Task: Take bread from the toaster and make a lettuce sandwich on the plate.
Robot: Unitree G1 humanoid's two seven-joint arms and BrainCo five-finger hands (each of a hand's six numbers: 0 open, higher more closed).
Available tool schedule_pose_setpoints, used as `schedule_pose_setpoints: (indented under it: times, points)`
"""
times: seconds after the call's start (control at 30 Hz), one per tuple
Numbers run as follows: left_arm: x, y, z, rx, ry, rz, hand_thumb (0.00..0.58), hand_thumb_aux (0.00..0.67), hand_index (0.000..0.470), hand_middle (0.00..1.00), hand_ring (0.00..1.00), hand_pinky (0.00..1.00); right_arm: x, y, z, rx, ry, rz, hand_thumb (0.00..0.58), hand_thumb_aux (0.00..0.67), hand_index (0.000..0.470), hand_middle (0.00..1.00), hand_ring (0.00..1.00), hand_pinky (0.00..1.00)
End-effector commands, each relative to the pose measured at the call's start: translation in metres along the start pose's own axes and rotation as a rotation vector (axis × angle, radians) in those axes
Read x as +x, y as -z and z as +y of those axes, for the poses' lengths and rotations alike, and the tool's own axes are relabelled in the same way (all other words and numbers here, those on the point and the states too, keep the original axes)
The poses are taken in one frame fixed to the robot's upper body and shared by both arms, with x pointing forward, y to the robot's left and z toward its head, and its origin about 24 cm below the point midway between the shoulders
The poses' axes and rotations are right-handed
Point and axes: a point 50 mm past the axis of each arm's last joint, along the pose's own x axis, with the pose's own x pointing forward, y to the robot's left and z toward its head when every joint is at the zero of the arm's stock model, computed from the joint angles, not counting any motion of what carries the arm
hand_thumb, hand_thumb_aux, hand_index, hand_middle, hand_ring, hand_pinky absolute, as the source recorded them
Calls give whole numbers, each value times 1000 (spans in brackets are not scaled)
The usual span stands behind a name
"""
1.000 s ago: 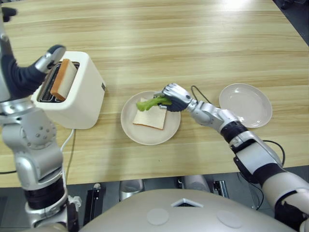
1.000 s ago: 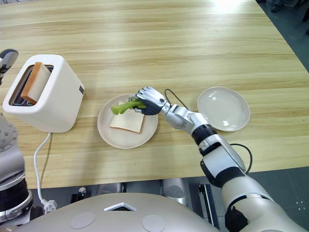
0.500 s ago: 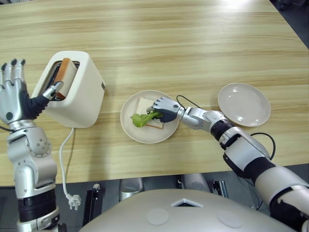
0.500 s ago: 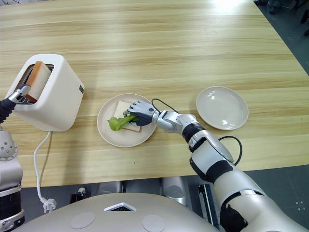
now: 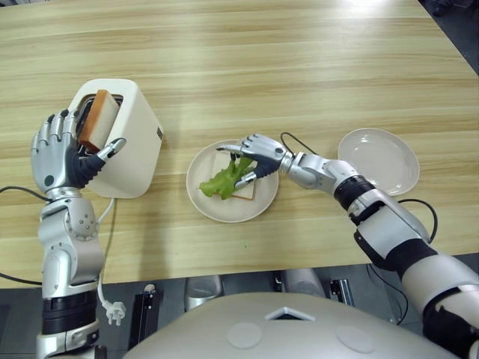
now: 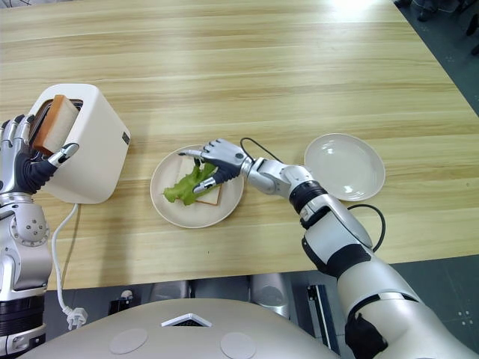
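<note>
I see my right hand [image 5: 260, 152] with fingers [image 5: 233, 149] spread open just above the lettuce [image 5: 221, 181] on the plate [image 5: 224, 214], and my left hand [image 5: 60, 153] open-fingered beside the toaster [image 5: 138, 149].

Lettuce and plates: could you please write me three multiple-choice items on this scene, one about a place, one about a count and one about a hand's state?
1. The lettuce lies:
A. on the bread on the middle plate
B. under that bread
C. beside that plate

2. Plates on the table:
A. one
B. three
C. two

3. The right hand is:
A. shut on the lettuce
B. open above the lettuce
C. shut, holding nothing

Answers:
1. A, the green leaves lie over the slice.
2. C, the middle plate plus an empty plate to its right.
3. B, the hand is spread and grasps nothing.
</note>
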Motion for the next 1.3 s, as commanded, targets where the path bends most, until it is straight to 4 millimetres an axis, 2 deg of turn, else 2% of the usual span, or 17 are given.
schedule_pose_setpoints:
  times: [0.03,0.5,0.53,0.57,0.6,0.63,0.67,1.0,1.13,1.3]
  points:
    - [-1,-6,-15,-24,60,-8,0,0,0,0,0,0,2,2,-8,-4,18,2,0,0,0,420,420,420]
    - [-1,-10,-24,-21,98,-16,0,0,0,0,0,0,3,3,-15,14,63,13,0,0,0,384,384,384]
    - [0,-10,-23,-17,92,-16,128,79,54,0,0,0,2,3,-15,18,67,16,0,0,0,353,353,353]
    - [1,-11,-23,-14,86,-16,464,370,254,0,0,0,0,4,-14,21,71,21,0,0,0,337,337,337]
    - [3,-10,-21,-9,74,-15,535,483,332,0,0,0,-1,5,-14,25,75,27,0,0,0,329,329,329]
    - [5,-10,-19,-2,58,-14,535,483,332,0,0,0,-3,6,-14,29,78,34,0,0,0,329,329,329]
    - [7,-10,-17,7,43,-13,580,670,460,0,0,0,-4,7,-13,33,83,39,0,0,0,310,310,310]
    - [22,-26,-9,14,-50,-69,580,670,460,0,0,0,-27,15,-4,82,106,112,0,0,0,173,173,173]
    - [29,-30,-4,15,-83,-87,580,670,460,0,0,0,-38,18,7,106,94,158,0,0,0,149,149,149]
    - [34,-28,-1,31,-93,-91,580,670,460,0,0,0,-47,22,7,121,123,197,0,0,0,118,118,118]
